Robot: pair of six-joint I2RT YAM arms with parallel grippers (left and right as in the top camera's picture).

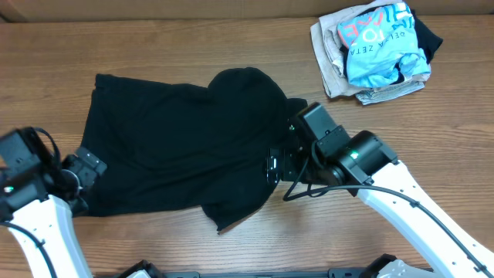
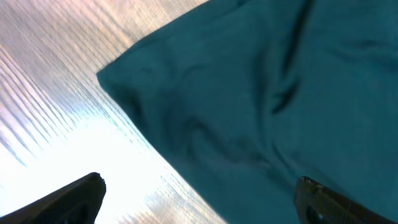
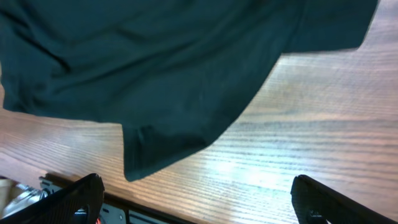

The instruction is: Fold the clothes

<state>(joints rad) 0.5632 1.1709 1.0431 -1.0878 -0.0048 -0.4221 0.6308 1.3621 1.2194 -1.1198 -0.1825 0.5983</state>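
Sprawling crumpled on the surface, the black shirt blurs both grippers' outlines overhead.
At opposite shirt edges, the left gripper and right gripper hang with fingers wide apart.

Dark shirt on wooden table

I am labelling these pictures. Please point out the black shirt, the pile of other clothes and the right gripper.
black shirt [image 1: 177,147], overhead view, middle of its body.
pile of other clothes [image 1: 378,52], overhead view, light blue garment on top.
right gripper [image 3: 196,188], right wrist view, midway between its open fingertips.
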